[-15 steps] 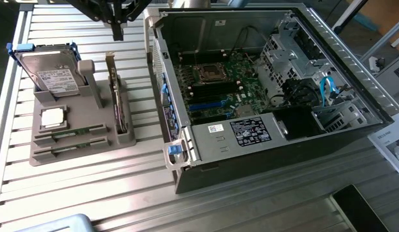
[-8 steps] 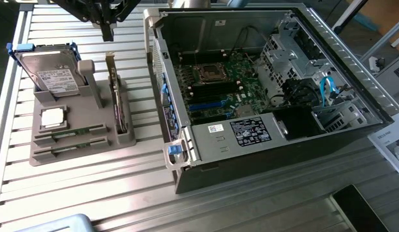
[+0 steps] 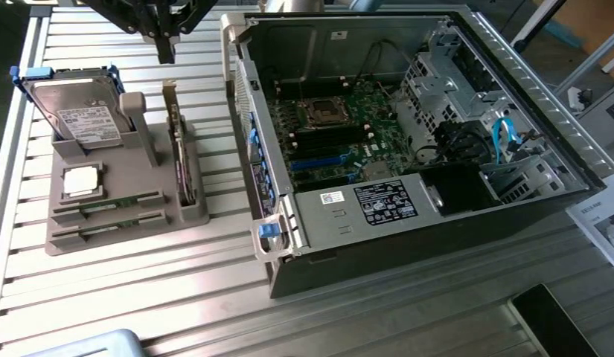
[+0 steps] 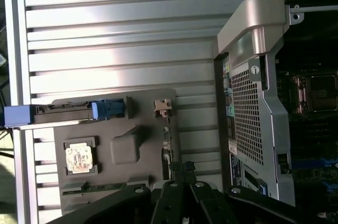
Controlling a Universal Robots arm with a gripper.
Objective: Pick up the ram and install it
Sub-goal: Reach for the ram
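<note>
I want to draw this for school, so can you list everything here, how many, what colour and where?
table: one, silver, under everything
holder: one, grey, exterior view's left
hard drive: one, silver with blue frame, standing at holder's far end
expansion card: one, dark, upright on holder's case side
processor chip: one, silver, in holder's square pocket
ram: two, green, lying in holder's near slots
computer case: one, grey, open, exterior view's right
motherboard: one, green, inside case
power supply: one, silver, case's near end
cable: one, blue, inside case
gripper: one, black, shut and empty, above holder's far end
</note>
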